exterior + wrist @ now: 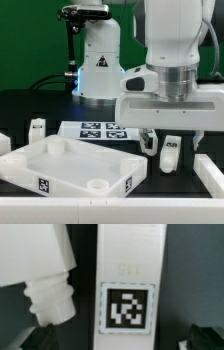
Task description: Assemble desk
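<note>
The desk top (60,163) lies flat at the exterior view's lower left, white, with raised rims and round corner sockets. A short white leg (170,153) bearing a tag lies just right of it. My gripper (172,141) hangs open directly over this leg. In the wrist view the tagged leg (128,274) runs lengthwise between the dark fingertips (44,338), with a gap on each side. My gripper (125,340) holds nothing. Beside the leg lies another white part (45,280) with a ribbed peg end.
The marker board (100,130) lies behind the desk top. Another leg (37,128) stands at the back left and one (5,144) sits at the left edge. White bars (208,172) border the front and right. The robot base (98,65) stands at the back.
</note>
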Available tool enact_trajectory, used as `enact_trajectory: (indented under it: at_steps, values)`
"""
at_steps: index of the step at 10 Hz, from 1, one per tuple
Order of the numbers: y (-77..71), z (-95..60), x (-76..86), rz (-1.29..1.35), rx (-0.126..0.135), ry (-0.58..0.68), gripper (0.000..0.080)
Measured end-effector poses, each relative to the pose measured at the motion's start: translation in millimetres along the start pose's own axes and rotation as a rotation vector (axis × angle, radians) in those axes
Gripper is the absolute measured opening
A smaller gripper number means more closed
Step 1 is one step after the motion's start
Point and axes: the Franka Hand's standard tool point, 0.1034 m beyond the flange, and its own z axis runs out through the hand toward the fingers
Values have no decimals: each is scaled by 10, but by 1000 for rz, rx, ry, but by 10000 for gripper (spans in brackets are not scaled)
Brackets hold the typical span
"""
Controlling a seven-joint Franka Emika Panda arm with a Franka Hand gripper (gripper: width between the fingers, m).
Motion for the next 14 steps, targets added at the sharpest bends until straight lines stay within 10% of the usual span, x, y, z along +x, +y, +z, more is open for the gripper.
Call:
enact_trajectory:
  at_steps: [4, 6, 14]
  values:
    - [-1, 72, 18, 2, -2, 5, 637]
    - [-1, 72, 18, 2, -2, 5, 281]
    - [-630, -371, -413, -40, -4, -11, 284]
